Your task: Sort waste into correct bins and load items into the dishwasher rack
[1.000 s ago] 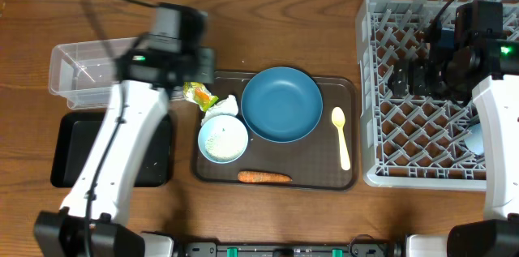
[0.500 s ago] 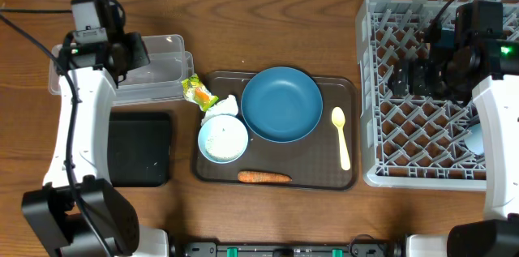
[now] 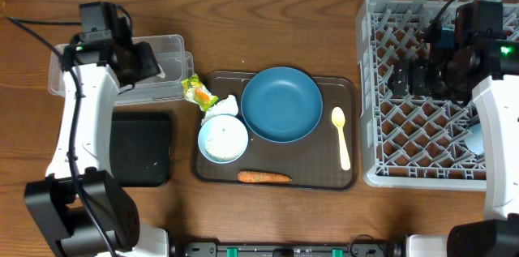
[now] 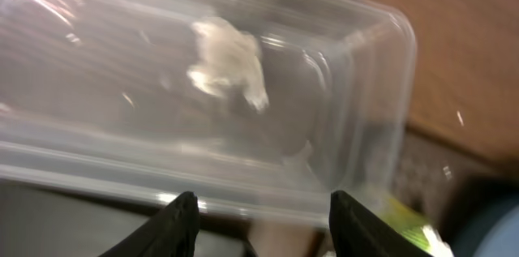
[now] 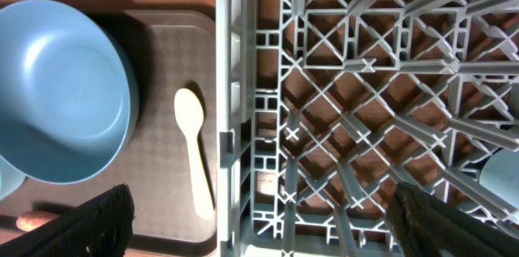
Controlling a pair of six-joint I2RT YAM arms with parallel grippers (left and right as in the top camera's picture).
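Note:
My left gripper (image 3: 154, 64) hangs open over the clear plastic tub (image 3: 174, 50). In the left wrist view its jaws (image 4: 266, 224) hold nothing, and a crumpled white tissue (image 4: 227, 62) lies inside the tub (image 4: 357, 87). The black tray bin (image 3: 142, 150) sits just in front of it. On the brown serving tray (image 3: 349, 180) are the blue plate (image 3: 281, 104), a white bowl (image 3: 223, 139) with rice-like grains, a carrot (image 3: 263, 177), a pale yellow spoon (image 3: 341, 135), a green-and-orange wrapper (image 3: 197, 92) and another tissue (image 3: 225, 106). My right gripper (image 3: 405, 79) stands wide open and empty over the grey rack (image 3: 381, 143).
A light blue cup (image 3: 474, 137) sits in the rack at its right side, partly hidden by my right arm. In the right wrist view the rack's left wall (image 5: 231, 127) runs right beside the spoon (image 5: 193, 147) and the plate (image 5: 61, 87).
My left arm swung from beside the serving tray to the clear tub and its jaws opened. A tissue now lies in the tub. The right arm has not moved.

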